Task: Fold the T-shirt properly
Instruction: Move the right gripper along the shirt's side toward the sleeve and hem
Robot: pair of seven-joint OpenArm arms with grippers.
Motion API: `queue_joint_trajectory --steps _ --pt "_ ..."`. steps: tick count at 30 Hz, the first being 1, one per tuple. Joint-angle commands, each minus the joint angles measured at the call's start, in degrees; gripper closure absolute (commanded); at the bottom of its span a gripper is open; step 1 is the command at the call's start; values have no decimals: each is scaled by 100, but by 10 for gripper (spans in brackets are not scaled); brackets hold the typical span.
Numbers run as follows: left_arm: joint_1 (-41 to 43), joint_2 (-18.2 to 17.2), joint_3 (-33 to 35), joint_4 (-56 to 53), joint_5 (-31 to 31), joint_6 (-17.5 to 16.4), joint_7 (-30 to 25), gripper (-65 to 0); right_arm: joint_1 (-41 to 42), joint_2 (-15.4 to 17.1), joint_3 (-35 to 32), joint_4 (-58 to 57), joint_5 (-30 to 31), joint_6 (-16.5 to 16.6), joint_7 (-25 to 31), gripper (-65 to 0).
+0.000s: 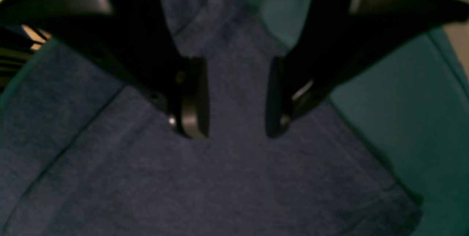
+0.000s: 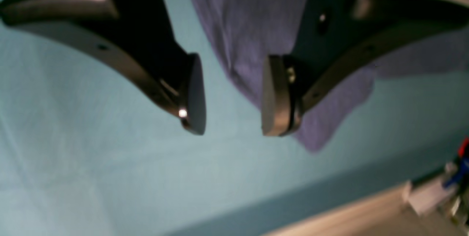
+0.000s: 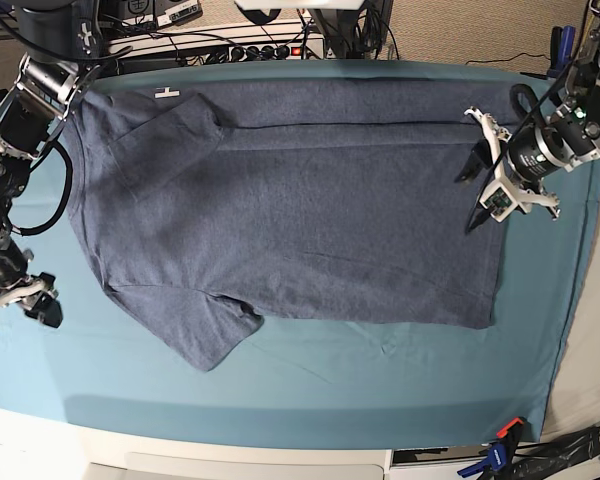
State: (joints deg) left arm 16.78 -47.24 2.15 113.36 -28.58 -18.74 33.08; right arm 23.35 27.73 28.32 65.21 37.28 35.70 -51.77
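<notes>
Base view shows the heathered slate blue-grey cotton T-shirt (image 3: 290, 200) spread flat on the teal table cloth (image 3: 380, 390), no fold made yet. The left gripper (image 3: 490, 170) hovers at the shirt's hem edge, jaws apart and empty. The right gripper (image 3: 30, 297), beyond the shirt's sleeve side, is likewise released. Judging by this, the first grasp is yet to come; next, each should pinch an edge.

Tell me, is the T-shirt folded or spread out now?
Mostly spread out. The T-shirt lies flat on the cloth, both sleeves showing; only a narrow strip along its far edge looks turned over.
</notes>
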Motion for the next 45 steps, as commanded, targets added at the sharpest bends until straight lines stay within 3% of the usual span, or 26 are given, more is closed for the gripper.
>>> queue_joint_trajectory --steps 1,6,12,17,22,28,41,45 --pt "-44 -85 -68 61 -35 20 -122 -268 225 149 -9 79 103 59 103 -260" --pt "-44 -85 -68 57 -37 20 -122 -268 509 179 -345 76 57 249 -35 -260" --pt "-44 -85 -68 57 -37 20 -120 -268 1071 160 -1283 66 -426 258 24 -259" --pt "-44 -85 -68 -31 -35 20 -118 -268 1528 136 -1869 -413 -1029 50 632 -259" --pt "-44 -85 -68 -149 -37 17 -122 -268 2236 133 -1788 -2015 -1121 -24 1110 -216" --pt "-48 -85 -68 -149 -46 -11 -146 -268 2813 133 -1475 -3521 -1145 13 1314 -214" --pt "-59 -85 -68 -149 -61 -85 -142 -268 2520 133 -1471 -4133 -2251 -271 1432 -214" --pt "-59 -85 -68 -149 -61 -87 -142 -268 2424 133 -1475 -4133 -2693 -525 1578 -214"
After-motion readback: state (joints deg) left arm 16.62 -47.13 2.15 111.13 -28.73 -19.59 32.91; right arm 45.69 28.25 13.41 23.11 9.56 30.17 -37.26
